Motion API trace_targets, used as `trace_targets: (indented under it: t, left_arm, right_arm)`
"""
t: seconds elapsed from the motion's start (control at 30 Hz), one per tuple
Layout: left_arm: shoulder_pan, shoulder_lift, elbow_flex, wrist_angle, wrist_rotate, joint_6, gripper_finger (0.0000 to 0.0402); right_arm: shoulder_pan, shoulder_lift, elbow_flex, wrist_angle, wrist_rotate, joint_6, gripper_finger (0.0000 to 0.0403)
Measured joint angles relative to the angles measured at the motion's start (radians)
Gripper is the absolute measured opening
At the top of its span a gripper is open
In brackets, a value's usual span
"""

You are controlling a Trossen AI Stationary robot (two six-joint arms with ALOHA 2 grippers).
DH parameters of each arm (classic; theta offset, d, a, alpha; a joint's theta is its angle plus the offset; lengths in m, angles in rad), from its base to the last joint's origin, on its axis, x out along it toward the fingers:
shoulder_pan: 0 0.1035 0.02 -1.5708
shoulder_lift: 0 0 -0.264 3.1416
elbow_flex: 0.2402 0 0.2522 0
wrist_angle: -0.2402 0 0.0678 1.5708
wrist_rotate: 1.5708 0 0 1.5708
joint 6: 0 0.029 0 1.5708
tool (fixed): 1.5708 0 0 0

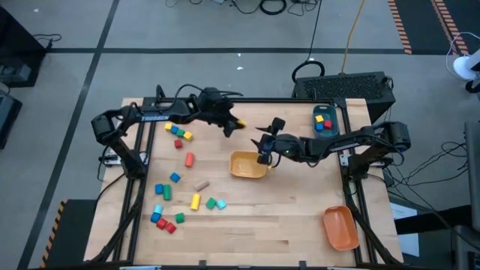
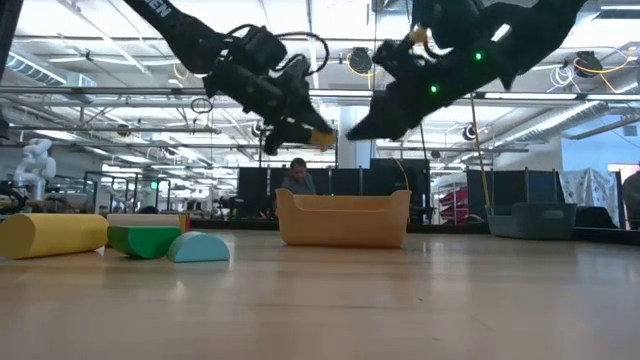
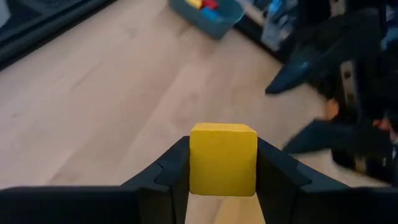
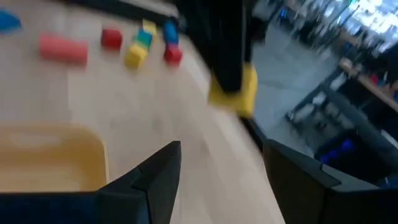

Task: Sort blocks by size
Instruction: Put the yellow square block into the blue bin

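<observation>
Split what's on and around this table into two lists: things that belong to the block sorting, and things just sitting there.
Belongs to the job:
- yellow wooden cube, held in the left hand
- loose coloured wooden blocks
- yellow bin
- teal bin
- orange bin

Just there:
- black box with a mesh top
- floor cables

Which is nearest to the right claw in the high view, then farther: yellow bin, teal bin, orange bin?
From the right claw:
1. Yellow plastic bin, just below it, table centre.
2. Teal plastic bin, far right corner, holding blocks.
3. Orange plastic bin, near right corner.
</observation>
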Motion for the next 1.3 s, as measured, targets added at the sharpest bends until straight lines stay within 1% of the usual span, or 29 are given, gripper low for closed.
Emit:
trace_targets:
  t: [0.1,0.3,0.47,0.6,0.93,1.03,1.23,1.3]
  left_arm:
    - [-0.020,0.000,0.000,0.063,0.001,-0.055,0.0139]
    - [-0.047,0.000,0.000,0.165,0.001,-0.171,0.0139]
    - [-0.062,0.000,0.000,0.202,-0.001,-0.201,0.0139]
    - [-0.075,0.000,0.000,0.223,-0.005,-0.225,0.0139]
    - [-0.092,0.000,0.000,0.272,-0.003,-0.253,0.0139]
    - [-0.097,0.000,0.000,0.272,-0.003,-0.253,0.0139]
    - [-0.104,0.000,0.000,0.274,-0.022,-0.266,0.0139]
    - [-0.104,0.000,0.000,0.272,-0.024,-0.270,0.0139]
  right_arm:
    - [0.002,0.000,0.000,0.053,0.000,-0.017,0.0215]
    - [0.001,0.000,0.000,0.090,0.003,-0.019,0.0215]
    - [0.001,0.000,0.000,0.137,0.094,-0.035,0.0215]
    - [0.001,0.000,0.000,0.176,0.134,-0.056,0.0215]
    - [0.006,0.000,0.000,0.220,0.120,-0.100,0.0212]
    - [0.006,0.000,0.000,0.223,0.120,-0.100,0.0194]
    - [0.007,0.000,0.000,0.224,0.120,-0.113,0.0127]
    - [0.007,0.000,0.000,0.224,0.121,-0.118,0.0115]
